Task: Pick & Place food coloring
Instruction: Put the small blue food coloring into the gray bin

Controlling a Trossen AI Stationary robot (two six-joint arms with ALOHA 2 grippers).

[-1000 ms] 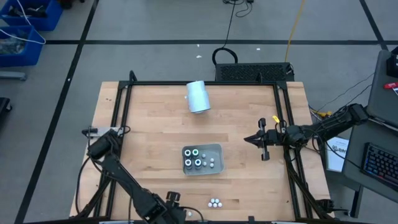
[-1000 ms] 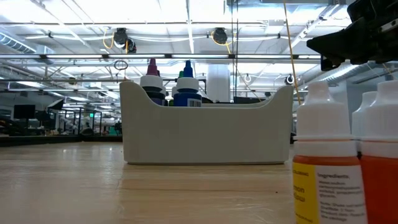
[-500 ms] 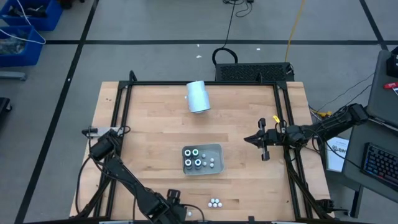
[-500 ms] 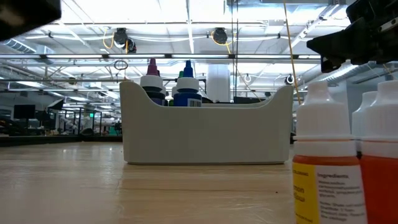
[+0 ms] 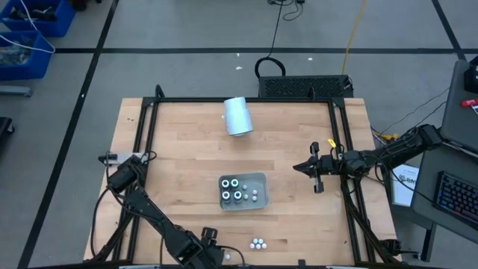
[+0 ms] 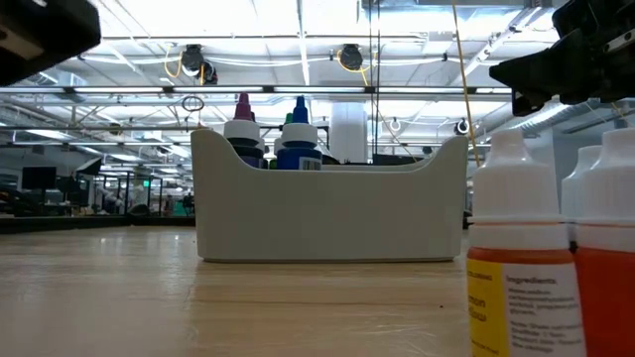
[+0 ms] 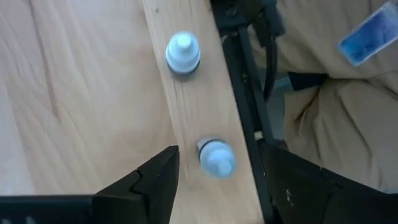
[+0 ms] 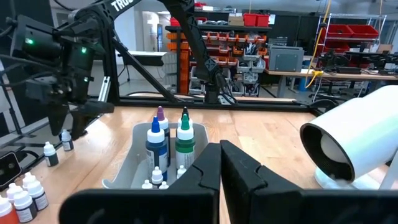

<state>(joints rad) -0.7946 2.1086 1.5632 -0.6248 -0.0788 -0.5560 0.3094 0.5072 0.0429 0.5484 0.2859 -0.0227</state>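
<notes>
The food coloring bottles are in three places. Dark ones with ringed tops and small white ones stand in the grey tray, blue and purple tips showing over its rim. A white-capped cluster stands near the table's near edge. Two small white-capped bottles stand by the near edge under my left arm. My left gripper is open above them, a finger on either side of one bottle without touching it. My right gripper is shut and hovers right of the tray.
A pale-blue cylinder lies on its side at the table's far part. A black frame rail runs just beside the two bottles at the near edge. Orange-filled bottles stand close to the low camera. Bare wood lies left of the tray.
A dark part of my left arm has come into the upper left corner of the low view and has grown larger there. The bottles, the tray and my right arm have kept still.
</notes>
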